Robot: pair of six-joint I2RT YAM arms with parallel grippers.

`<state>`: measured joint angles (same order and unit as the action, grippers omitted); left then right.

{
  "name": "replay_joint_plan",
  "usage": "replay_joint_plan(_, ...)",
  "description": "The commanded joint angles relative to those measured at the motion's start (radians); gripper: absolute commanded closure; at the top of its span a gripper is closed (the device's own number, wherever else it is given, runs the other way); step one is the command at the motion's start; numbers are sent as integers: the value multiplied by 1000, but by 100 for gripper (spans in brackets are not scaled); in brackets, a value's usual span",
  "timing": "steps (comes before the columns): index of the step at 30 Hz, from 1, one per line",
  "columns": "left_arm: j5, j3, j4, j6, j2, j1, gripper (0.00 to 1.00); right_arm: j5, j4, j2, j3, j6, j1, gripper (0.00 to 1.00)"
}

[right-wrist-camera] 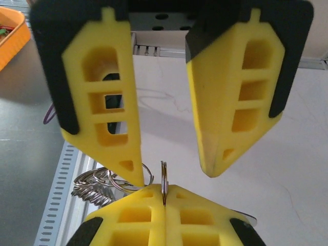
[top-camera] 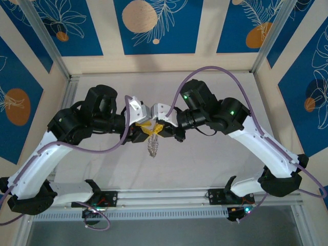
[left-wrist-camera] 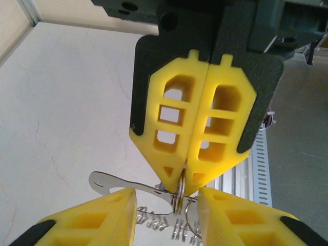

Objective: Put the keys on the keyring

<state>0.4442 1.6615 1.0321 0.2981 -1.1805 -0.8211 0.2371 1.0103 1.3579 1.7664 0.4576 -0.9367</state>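
Both grippers meet tip to tip above the middle of the white table (top-camera: 205,164). My right gripper (right-wrist-camera: 165,190) (top-camera: 163,129) is shut on the keyring (right-wrist-camera: 164,174), a thin grey metal ring seen edge-on, pinched between its yellow fingertips (left-wrist-camera: 171,171). Small silvery pieces (left-wrist-camera: 154,220) (top-camera: 152,147) dangle from the ring and hang below the grippers. A flat silvery key blade (left-wrist-camera: 118,187) sticks out sideways from the ring, and a smaller wire loop (left-wrist-camera: 190,218) hangs beside it. My left gripper (left-wrist-camera: 166,197) (right-wrist-camera: 176,174) is open, one finger on each side of the ring, holding nothing.
An orange tray (right-wrist-camera: 10,36) sits off the table beyond a slotted metal rail (right-wrist-camera: 61,195). Aluminium rails (top-camera: 164,197) run along the near edge between the arm bases. Frame posts (top-camera: 46,36) and patterned wall panels close in the back and sides.
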Motion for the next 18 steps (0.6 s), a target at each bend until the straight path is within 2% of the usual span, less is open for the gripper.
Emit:
replay_joint_plan(1, 34, -13, -25, 14, 3, -5, 66, 58, -12, -27, 21, 7, -8, 100)
replay_joint_plan(5, 37, -24, -38, 10, 9, -4, 73, 60, -17, -38, 9, 2, -8, 100)
replay_joint_plan(7, 44, -24, -38, 10, 6, -4, 83, 60, -25, -41, 4, 1, -7, 100)
replay_joint_plan(9, 55, -23, -34, 12, 1, -4, 97, 62, -29, -43, -2, 0, -7, 100)
replay_joint_plan(10, 60, -22, -32, 12, -1, -4, 100, 62, -34, -45, -3, -1, -7, 100)
replay_joint_plan(14, 69, -40, -64, 5, 23, -4, 100, 50, -75, -69, -25, -13, -3, 100)
replay_joint_plan(18, 64, -75, -143, -17, 79, -3, 100, 60, -85, -86, -54, -32, 8, 83)
